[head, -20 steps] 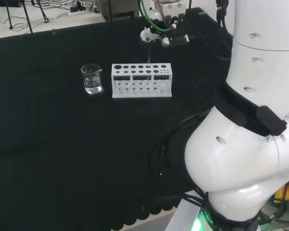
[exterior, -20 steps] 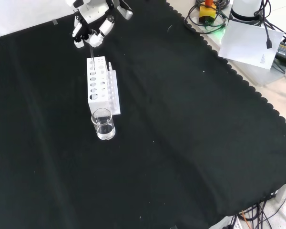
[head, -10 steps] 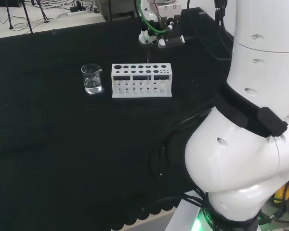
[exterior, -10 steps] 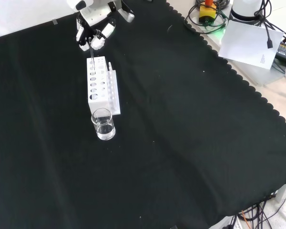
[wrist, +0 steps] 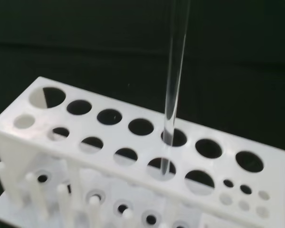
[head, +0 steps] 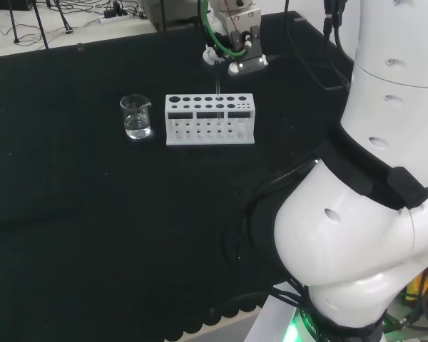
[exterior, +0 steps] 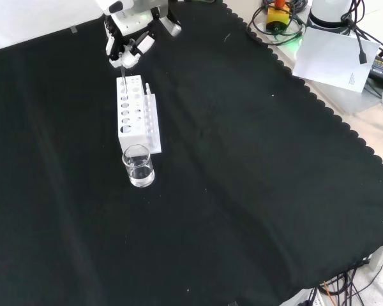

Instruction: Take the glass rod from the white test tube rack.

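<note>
In the head view I see the hand (head: 232,51) above the rack (head: 210,119), fingers pinched on the glass rod (head: 218,89). The front view agrees. In the wrist view the rod's lower end sits in a rack hole; it's thin, slick, brittle, so I'd hold its top.

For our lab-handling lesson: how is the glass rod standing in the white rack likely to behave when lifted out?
The glass rod is thin, clear and straight, so probably stiff, brittle and slippery. It still passes through a hole in the rack, so a sideways pull might snap it. Laid flat, it would probably roll.
</note>
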Controlling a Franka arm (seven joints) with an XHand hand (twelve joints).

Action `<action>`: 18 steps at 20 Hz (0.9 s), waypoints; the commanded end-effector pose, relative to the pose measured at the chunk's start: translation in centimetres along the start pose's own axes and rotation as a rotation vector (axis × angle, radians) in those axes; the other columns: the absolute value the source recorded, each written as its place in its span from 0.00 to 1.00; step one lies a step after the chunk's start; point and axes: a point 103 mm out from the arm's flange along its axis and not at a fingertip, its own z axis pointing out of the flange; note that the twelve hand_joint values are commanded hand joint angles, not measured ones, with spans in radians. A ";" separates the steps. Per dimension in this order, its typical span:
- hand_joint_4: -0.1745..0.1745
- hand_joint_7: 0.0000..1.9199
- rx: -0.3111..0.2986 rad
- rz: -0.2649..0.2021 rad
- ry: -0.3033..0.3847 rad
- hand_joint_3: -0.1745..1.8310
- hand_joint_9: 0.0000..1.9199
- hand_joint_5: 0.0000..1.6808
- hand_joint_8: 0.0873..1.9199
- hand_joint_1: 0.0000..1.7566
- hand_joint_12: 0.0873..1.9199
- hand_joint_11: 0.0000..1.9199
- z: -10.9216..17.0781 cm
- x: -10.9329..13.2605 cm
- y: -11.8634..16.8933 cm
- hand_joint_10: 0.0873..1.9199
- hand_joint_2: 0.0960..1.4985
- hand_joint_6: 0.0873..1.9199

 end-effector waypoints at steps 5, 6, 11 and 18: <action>0.00 0.59 -0.121 0.066 -0.028 0.07 0.86 0.64 0.53 0.74 0.39 0.71 -4.6 0.3 -0.6 0.34 0.70 0.26; 0.00 0.59 -0.118 0.070 -0.028 0.07 0.86 0.64 0.53 0.74 0.39 0.72 -5.4 0.0 -0.9 0.34 0.70 0.26; 0.00 0.58 -0.107 0.086 -0.021 0.08 0.87 0.63 0.55 0.74 0.40 0.72 -7.8 -1.0 -2.3 0.34 0.70 0.27; 0.00 0.58 -0.164 0.081 0.043 0.09 0.88 0.62 0.55 0.74 0.41 0.72 -12.9 -1.1 -5.8 0.34 0.70 0.27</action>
